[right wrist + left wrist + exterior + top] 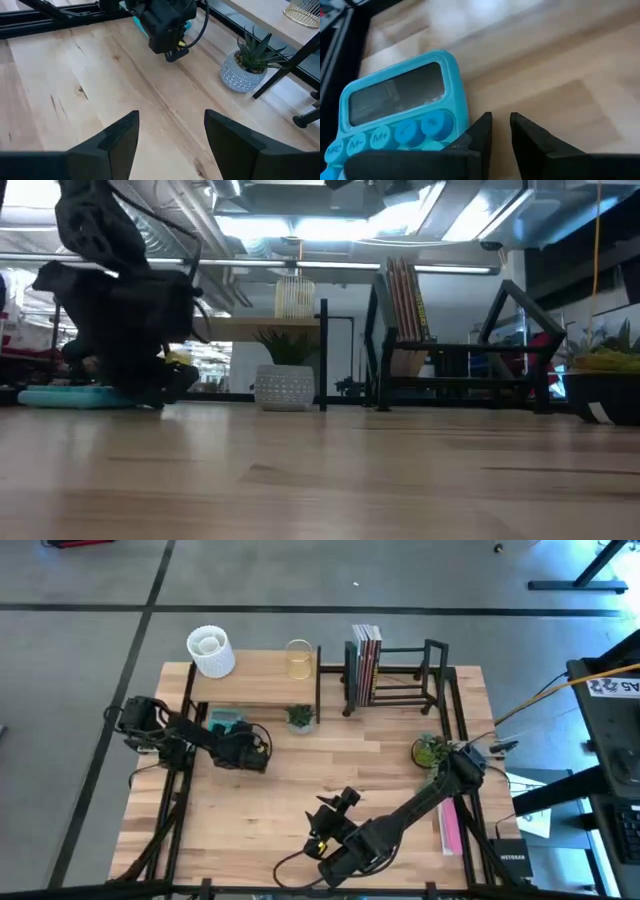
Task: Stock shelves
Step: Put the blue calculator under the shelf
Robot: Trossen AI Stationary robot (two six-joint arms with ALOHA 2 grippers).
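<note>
Left gripper [501, 131]: we've got it low on the table, right beside the teal calculator [400, 120], jaws nearly closed with just a slim gap, gripping nothing.
Right gripper [170, 132]: hanging over bare tabletop near 6 o'clock, fingers spread wide, empty.
Wood shelf [255, 680]: up at 12 o'clock, white holder [211, 651] and gold wire basket [298, 658] on top, small potted plant [299, 718] under its front edge.
Black rack [400, 675]: just at its 3 o'clock side, books [365, 662] standing in it.
</note>
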